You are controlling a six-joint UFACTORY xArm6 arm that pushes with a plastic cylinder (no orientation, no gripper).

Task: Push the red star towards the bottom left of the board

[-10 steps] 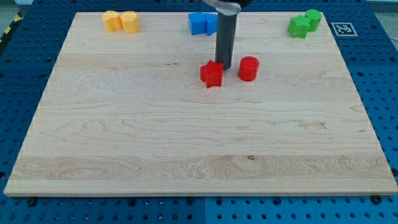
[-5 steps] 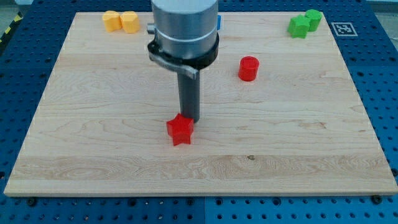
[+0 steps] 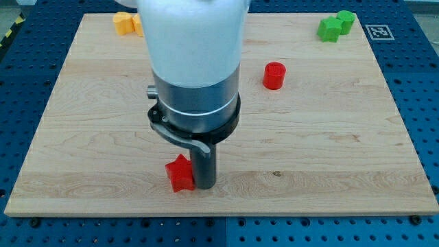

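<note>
You get a bright and even picture, lit from above with soft light. The wooden board (image 3: 329, 137) shows no strong glare, and its grain stays sharp up to the edges. The arm housing (image 3: 194, 62) is near the camera, so it looks overexposed white and a little blurred. Under my tip (image 3: 204, 186) and the red star (image 3: 180, 173) you see only short, weak shadows.

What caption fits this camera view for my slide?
My tip presses the right side of the red star near the board's bottom edge, left of centre.
</note>
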